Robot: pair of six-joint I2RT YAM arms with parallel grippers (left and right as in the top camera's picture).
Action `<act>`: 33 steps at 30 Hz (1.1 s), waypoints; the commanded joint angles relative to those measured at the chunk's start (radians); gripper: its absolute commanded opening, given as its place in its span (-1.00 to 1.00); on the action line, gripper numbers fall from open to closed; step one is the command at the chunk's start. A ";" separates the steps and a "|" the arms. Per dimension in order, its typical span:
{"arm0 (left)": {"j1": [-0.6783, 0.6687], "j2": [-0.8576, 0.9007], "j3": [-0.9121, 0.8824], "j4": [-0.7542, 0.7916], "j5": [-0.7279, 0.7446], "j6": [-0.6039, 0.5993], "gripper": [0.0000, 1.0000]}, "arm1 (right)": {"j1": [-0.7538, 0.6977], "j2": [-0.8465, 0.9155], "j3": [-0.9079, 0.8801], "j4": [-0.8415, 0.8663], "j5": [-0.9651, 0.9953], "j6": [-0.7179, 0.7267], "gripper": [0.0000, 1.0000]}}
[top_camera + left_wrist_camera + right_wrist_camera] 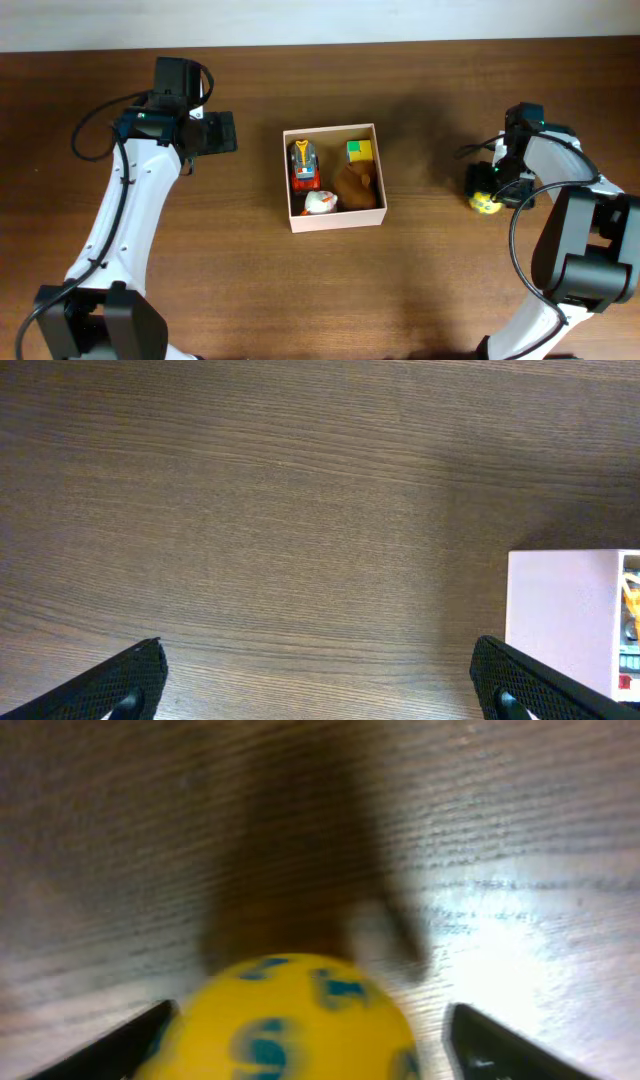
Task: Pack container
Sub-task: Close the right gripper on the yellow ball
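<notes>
Right wrist view is showing the right end effector (305, 1035) with its fingers standing apart around a yellow ball (290, 1010), not clamping it. The left end effector (318, 665) is hanging wide apart over the bench (300, 510). Farther on, the container (335, 220) is sitting mid-bench, holding a toy car (304, 165) and other toys.

The yellow ball (290, 1020) is a blur low in the right wrist view, its blue marks unreadable and its underside cut off by the bottom edge. Only the tips of the right hand (310, 1012) show on either side, and whether they touch the ball cannot be told. In the left wrist view the box (560, 610) is cropped at the right edge, with a sliver of an orange toy (630, 595) showing. The left hand (318, 648) shows fingertips only. Overhead, the brown toy (357, 186) and white toy (320, 203) are too small to identify.
</notes>
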 commanded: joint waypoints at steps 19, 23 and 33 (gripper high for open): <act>0.000 -0.022 0.011 -0.002 -0.004 -0.013 0.98 | 0.004 0.013 0.007 -0.014 -0.053 0.024 0.01; 0.000 -0.022 0.011 -0.002 -0.004 -0.013 0.99 | 0.010 0.013 0.061 -0.060 -0.056 0.024 0.02; 0.000 -0.022 0.011 -0.002 -0.004 -0.013 0.99 | 0.108 0.013 0.291 -0.217 -0.056 0.023 0.02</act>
